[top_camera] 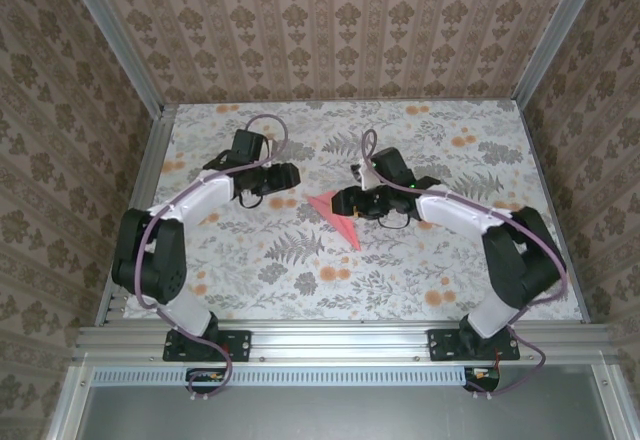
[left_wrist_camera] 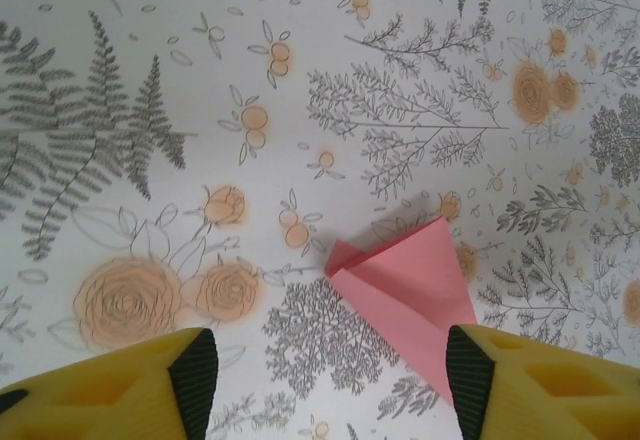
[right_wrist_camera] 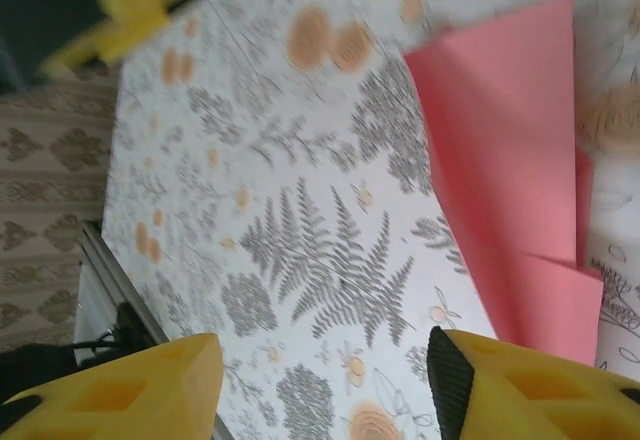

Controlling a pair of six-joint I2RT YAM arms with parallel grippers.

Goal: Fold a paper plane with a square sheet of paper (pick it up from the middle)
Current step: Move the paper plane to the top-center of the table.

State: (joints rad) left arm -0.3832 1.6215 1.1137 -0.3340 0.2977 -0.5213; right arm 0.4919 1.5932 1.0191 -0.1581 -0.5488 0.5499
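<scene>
While the top camera looks down, the pink paper [top_camera: 338, 215], folded to a point, lies on the counter [top_camera: 300, 270] at my right pincer [top_camera: 345, 203], my left pincer [top_camera: 285, 177] off to its left. Left wrist: jaws wide apart, paper lying toward the right one. Right wrist: wide apart too, paper at right.

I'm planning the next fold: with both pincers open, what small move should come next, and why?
Probably shift the left pincer sideways until the folded pink paper sits between its fingers. Its jaws stand open and empty, the paper lies on the table beside one finger, and the right pincer is open too.
</scene>
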